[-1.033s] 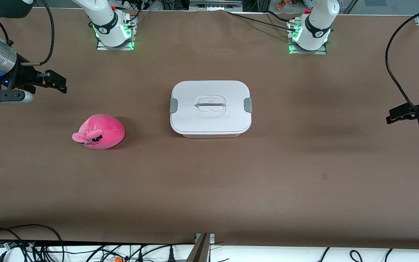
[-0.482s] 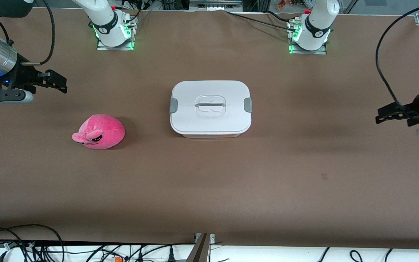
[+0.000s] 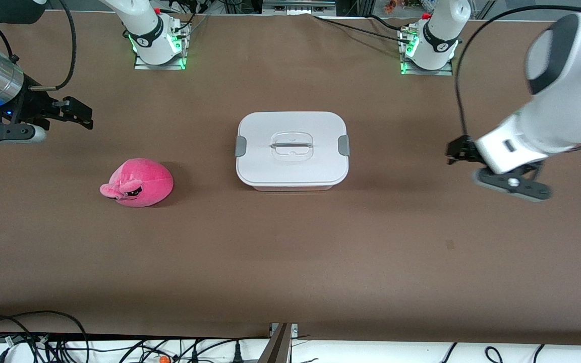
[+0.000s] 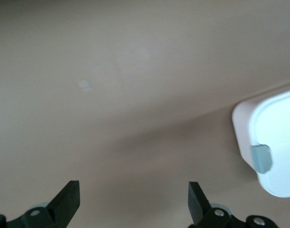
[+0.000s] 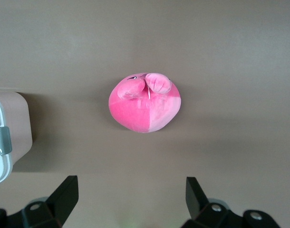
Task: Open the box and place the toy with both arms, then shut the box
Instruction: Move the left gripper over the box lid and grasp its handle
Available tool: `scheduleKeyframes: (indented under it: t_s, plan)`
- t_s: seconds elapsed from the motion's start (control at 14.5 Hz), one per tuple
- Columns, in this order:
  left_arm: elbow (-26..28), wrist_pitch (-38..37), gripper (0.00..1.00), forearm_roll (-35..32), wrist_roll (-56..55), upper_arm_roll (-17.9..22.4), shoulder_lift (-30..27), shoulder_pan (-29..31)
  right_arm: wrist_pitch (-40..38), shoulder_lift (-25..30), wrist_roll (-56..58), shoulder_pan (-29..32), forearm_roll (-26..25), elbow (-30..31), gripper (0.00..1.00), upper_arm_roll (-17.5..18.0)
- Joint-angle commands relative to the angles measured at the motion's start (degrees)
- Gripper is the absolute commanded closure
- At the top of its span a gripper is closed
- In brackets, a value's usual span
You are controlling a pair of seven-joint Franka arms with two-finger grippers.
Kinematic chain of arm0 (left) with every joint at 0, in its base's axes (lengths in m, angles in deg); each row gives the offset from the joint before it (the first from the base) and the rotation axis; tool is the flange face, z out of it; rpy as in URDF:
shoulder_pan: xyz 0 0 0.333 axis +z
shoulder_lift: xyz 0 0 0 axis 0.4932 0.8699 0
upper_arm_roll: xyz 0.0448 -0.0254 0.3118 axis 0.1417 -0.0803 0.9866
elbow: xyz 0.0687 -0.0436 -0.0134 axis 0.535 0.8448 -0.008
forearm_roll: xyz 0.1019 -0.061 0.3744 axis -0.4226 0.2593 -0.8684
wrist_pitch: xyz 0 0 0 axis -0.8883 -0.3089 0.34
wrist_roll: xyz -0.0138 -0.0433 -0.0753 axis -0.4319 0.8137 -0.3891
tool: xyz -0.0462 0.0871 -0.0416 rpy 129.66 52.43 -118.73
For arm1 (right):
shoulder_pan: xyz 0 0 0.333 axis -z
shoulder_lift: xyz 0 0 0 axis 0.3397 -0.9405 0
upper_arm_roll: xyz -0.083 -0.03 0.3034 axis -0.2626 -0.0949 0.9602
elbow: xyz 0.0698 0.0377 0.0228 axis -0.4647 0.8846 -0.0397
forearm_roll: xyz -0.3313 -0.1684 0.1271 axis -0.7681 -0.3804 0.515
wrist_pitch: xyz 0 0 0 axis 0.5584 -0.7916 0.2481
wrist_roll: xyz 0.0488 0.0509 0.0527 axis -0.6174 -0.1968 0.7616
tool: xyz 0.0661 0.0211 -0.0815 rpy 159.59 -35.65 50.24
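The box (image 3: pixel 292 149) sits mid-table with its white lid on and a grey clip (image 3: pixel 343 145) at each end. The hot-pink toy (image 3: pixel 137 182) lies on the table beside the box, toward the right arm's end. My right gripper (image 3: pixel 76 112) is open and empty, up over the table near the toy. Its wrist view shows the toy (image 5: pixel 145 102), a corner of the box (image 5: pixel 7 137) and the right gripper (image 5: pixel 130 194) itself. My left gripper (image 3: pixel 454 151) is open and empty over bare table at the left arm's end of the box. Its wrist view shows the left gripper (image 4: pixel 133 199) and the box's end (image 4: pixel 273 137).
The two arm bases (image 3: pixel 157 45) stand at the table's edge farthest from the front camera. Cables (image 3: pixel 28 333) lie along the edge nearest to it. A small dark mark (image 3: pixel 450 245) is on the brown table cover. A black cable (image 3: pixel 459 85) loops above the left wrist.
My left arm has swung in from the table's end toward the box, its gripper still open. The right arm, the box and the toy have not moved.
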Motion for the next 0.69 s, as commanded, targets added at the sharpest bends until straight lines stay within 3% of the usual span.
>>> scheduleKeyframes:
  t_s: [0.0,0.34,0.62]
  plan:
    - [-1.9,-0.5,0.0,2.1,0.8,0.5,1.5,-6.5,0.2,-0.4,-0.2,0.0,-0.8,-1.1,0.0,0.1]
    - [-1.7,4.5,0.0,1.9,3.2,0.6,5.5,-19.8,0.5,-0.5,-0.1,-0.1,-0.8,-1.1,0.0,0.2]
    - [-1.3,7.5,0.0,1.4,13.3,0.6,8.9,-24.3,0.5,-0.6,0.3,-0.1,-0.8,-1.1,0.0,0.2]
